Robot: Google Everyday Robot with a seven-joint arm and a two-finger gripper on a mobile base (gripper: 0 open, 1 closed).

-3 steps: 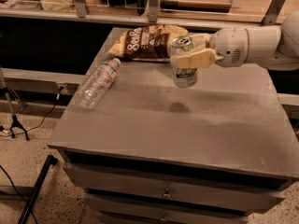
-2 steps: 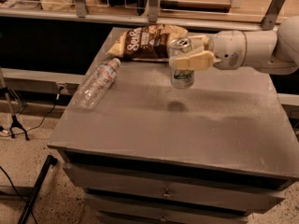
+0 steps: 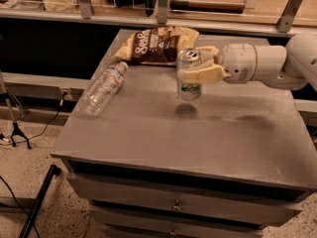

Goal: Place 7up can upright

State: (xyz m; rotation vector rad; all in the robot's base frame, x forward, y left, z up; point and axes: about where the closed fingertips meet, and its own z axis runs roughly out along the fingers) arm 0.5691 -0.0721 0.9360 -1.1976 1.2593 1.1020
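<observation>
Well inside the table point(image 3: 148, 138) edges, fingers point(image 3: 200, 76) hold 7up can point(image 3: 189, 89) aloft.

Counting against the one grey cabinet point(image 3: 198, 133): one 7up can point(image 3: 189, 89) is hanging upright just above its top, toward the back; one gripper point(image 3: 192, 66) is reaching in from the cabinet's right side, fingers clamping that can; one clear water bottle point(image 3: 103, 88) is lying on its side by the cabinet's left edge; one chip bag point(image 3: 157, 44) is lying at the cabinet's back edge; two drawer knobs point(image 3: 175, 206) are showing on its front
</observation>
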